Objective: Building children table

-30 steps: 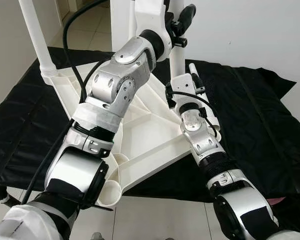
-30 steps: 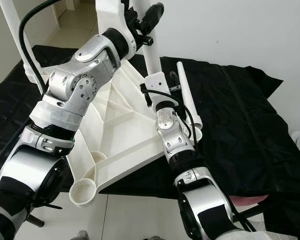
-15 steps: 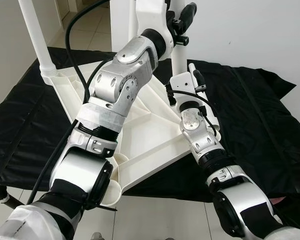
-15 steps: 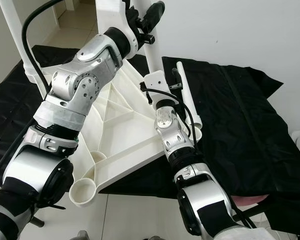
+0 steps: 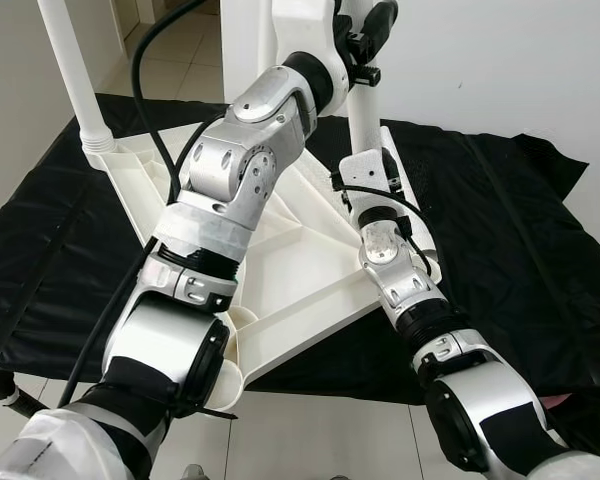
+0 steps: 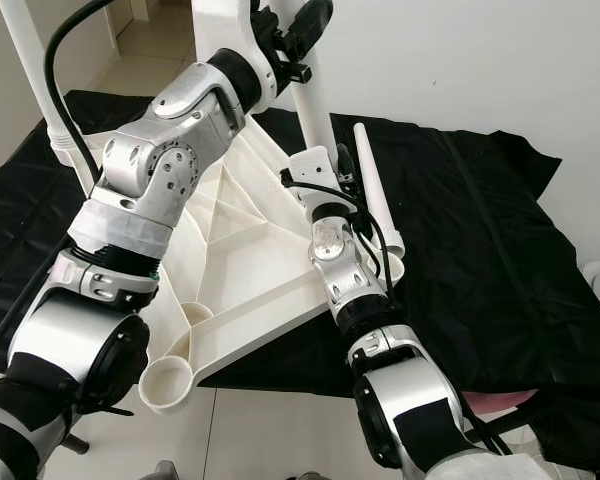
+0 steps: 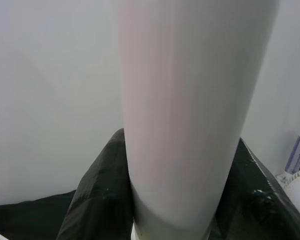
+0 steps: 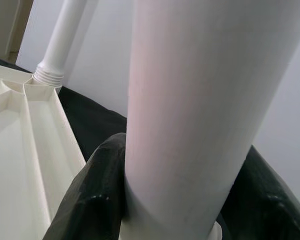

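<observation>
The white plastic tabletop (image 5: 290, 250) lies upside down on a black sheet (image 5: 520, 250) over the floor, with one leg (image 5: 75, 75) already standing in its far-left corner socket and a spare leg (image 6: 375, 195) lying loose just right of it. A second upright leg (image 5: 363, 110) stands at the far-right corner, with the left gripper (image 5: 365, 35) clamped around it high up and the right gripper (image 5: 365, 165) clamped around it low, near the socket. The leg is judged a light, stiff, smooth tube that may slip when twisted, so hold it squarely across the shaft, close to the threaded end.
</observation>
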Available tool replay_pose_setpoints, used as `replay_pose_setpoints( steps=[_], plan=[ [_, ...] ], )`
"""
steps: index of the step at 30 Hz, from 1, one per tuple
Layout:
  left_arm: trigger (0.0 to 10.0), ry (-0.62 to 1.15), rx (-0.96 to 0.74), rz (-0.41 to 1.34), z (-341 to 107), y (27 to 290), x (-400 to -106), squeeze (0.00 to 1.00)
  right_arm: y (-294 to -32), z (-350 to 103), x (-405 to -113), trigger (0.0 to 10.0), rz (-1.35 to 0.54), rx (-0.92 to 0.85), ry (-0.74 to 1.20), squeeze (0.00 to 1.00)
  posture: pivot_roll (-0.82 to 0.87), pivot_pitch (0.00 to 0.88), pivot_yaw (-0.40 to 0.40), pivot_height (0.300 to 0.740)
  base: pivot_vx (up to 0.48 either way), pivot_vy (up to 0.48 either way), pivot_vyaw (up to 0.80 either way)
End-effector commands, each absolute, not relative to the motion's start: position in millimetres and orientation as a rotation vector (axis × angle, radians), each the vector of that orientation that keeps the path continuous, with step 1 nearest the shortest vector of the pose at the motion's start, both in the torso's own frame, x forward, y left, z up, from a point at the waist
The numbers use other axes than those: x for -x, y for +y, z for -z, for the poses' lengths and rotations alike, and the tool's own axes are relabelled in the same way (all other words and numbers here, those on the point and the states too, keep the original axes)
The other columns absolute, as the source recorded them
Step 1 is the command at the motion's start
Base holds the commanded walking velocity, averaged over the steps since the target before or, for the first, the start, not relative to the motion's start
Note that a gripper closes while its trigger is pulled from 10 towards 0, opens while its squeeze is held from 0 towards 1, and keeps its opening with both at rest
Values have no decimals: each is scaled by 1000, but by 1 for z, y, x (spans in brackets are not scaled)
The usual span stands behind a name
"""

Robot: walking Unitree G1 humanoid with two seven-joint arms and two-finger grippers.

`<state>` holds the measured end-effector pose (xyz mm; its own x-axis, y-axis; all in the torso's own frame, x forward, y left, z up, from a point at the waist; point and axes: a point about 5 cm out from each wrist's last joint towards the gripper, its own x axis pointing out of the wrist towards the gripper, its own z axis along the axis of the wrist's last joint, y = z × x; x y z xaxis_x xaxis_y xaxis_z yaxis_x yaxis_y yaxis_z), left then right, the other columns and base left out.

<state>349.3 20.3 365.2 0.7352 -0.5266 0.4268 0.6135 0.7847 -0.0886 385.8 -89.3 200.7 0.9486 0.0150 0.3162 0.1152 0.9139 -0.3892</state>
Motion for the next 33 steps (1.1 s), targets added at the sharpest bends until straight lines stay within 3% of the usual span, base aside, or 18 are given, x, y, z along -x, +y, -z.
replay_pose_setpoints(
  steps=[1, 2, 5, 6, 7, 8, 12, 13, 14, 15, 23, 24, 33],
  plan=[
    [10000, -420, 200, 622, -373, 17, -347, 0, -90, -198, -387, 1176, 62, 432, -314, 0, 62, 0, -77, 740, 0, 0, 0],
    [10000, -420, 200, 623, -373, 17, -347, 0, -90, -200, -386, 0, 60, 431, -326, 0, 61, 0, -77, 740, 0, 0, 0],
    [10000, -418, 198, 622, -373, 17, -347, 0, -93, -202, -387, 0, 82, 428, -337, 0, 60, 0, -79, 740, 0, 0, 0],
    [10000, -417, 197, 622, -373, 17, -347, 0, -93, -202, -387, 3412, 85, 427, -338, 0, 60, 0, -79, 740, 0, 0, 0],
    [10000, -417, 197, 622, -373, 17, -347, 0, -93, -202, -387, 3412, 85, 427, -338, 0, 60, 0, -79, 740, 0, 0, 0],
    [10000, -411, 189, 620, -372, 16, -347, 0, -96, -202, -388, 10000, 100, 414, -334, 0, 60, 0, -80, 740, 0, 0, 0],
    [10000, -424, 159, 635, -371, 14, -345, 0, -100, -203, -388, 10000, 126, 370, -326, 0, 60, 0, -79, 740, 0, 0, 0],
    [10000, -425, 179, 654, -371, 13, -344, 325, -100, -203, -389, 10000, 128, 364, -323, 0, 60, 0, -78, 740, 0, 0, 0],
    [10000, -425, 179, 654, -371, 13, -344, 325, -100, -203, -389, 10000, 128, 364, -323, 0, 60, 0, -78, 740, 0, 0, 0],
    [10000, -419, 223, 687, -370, 11, -342, 1000, -100, -203, -389, 10000, 129, 361, -319, 0, 59, 0, -78, 740, 0, 0, 0],
    [10000, -443, 215, 745, -372, 8, -337, 1000, -101, -203, -391, 10000, 122, 216, -262, 0, 61, 0, -76, 740, 0, 0, 0],
    [10000, -443, 223, 752, -373, 7, -337, 0, -101, -204, -392, 10000, 122, 206, -261, 0, 62, 0, -75, 740, 0, 0, 0],
    [10000, -487, 321, 866, -376, 8, -322, 0, -105, -208, -394, 10000, 128, 94, -232, 0, 62, 0, -76, 740, 0, 0, 0]
  ],
)
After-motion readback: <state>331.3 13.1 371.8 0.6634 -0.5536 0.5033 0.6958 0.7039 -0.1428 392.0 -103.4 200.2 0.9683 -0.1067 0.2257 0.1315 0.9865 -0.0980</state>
